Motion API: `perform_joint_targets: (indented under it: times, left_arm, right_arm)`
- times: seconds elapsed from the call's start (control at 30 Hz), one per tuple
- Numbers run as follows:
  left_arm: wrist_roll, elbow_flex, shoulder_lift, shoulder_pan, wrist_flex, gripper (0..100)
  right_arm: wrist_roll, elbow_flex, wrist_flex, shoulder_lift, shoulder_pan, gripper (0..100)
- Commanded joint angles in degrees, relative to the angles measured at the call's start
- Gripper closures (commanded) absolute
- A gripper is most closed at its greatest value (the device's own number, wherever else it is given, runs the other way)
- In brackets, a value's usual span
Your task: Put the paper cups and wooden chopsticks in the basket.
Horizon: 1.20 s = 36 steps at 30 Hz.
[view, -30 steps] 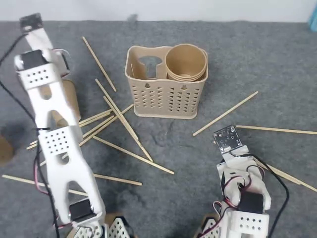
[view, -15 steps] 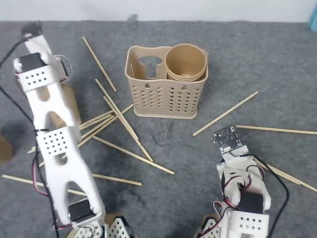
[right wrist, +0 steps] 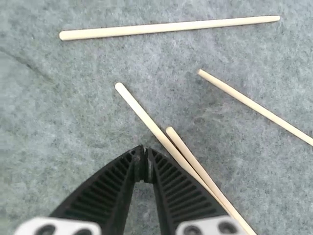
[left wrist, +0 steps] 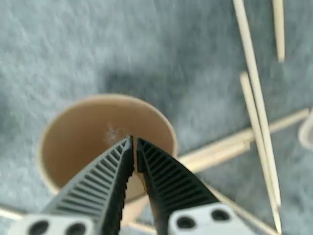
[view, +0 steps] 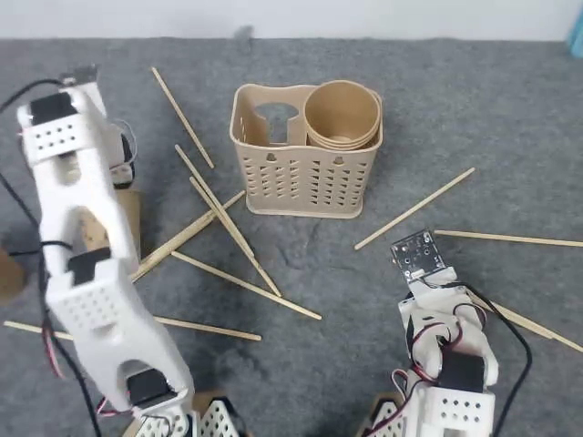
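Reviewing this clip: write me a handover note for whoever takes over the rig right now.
Left end effector: shut, empty, above the open mouth of the loose paper cup, left of the basket.
Right end effector: shut, empty, over a chopstick pair near its arm's base.
Done: a stack of cups sits in the basket's right compartment in the high view; the other compartment holds nothing.
Left: the loose paper cup, a possible second cup at the table's left edge, and all the chopsticks scattered on the grey mat.
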Motion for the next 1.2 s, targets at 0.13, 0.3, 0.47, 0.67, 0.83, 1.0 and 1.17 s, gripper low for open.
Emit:
perform_joint_targets:
  times: [0.13, 0.3, 0.47, 0.67, 0.83, 1.0, 1.17]
  left_arm:
    - [-5.8, 16.7, -17.6, 0.2, 2.0, 98]
    - [-9.5, 27.1, -26.1, -1.3, 2.0, 98]
    - [-14.1, 35.8, -35.3, -5.1, 1.9, 98]
    - [-21.1, 39.4, -39.1, -12.5, 1.8, 98]
    - [-21.9, 37.3, -39.6, -14.4, 1.8, 98]
    - [-21.8, 31.6, -39.6, -14.3, 1.8, 98]
    - [-21.7, 30.6, -39.6, -14.1, 1.8, 98]
  right_arm:
    - [0.5, -0.4, -0.7, -0.8, -0.1, 99.1]
    - [0.5, -0.4, -0.7, -0.8, 0.0, 99.1]
    - [0.5, -0.4, -0.7, -0.8, 0.0, 99.1]
    - [0.5, -0.4, -0.7, -0.8, -0.1, 99.1]
    - [0.5, -0.4, -0.7, -0.8, -0.2, 99.1]
    - [0.5, -0.4, -0.5, -0.8, -0.1, 99.1]
    - [0.5, -0.4, -0.4, -0.8, 0.0, 99.1]
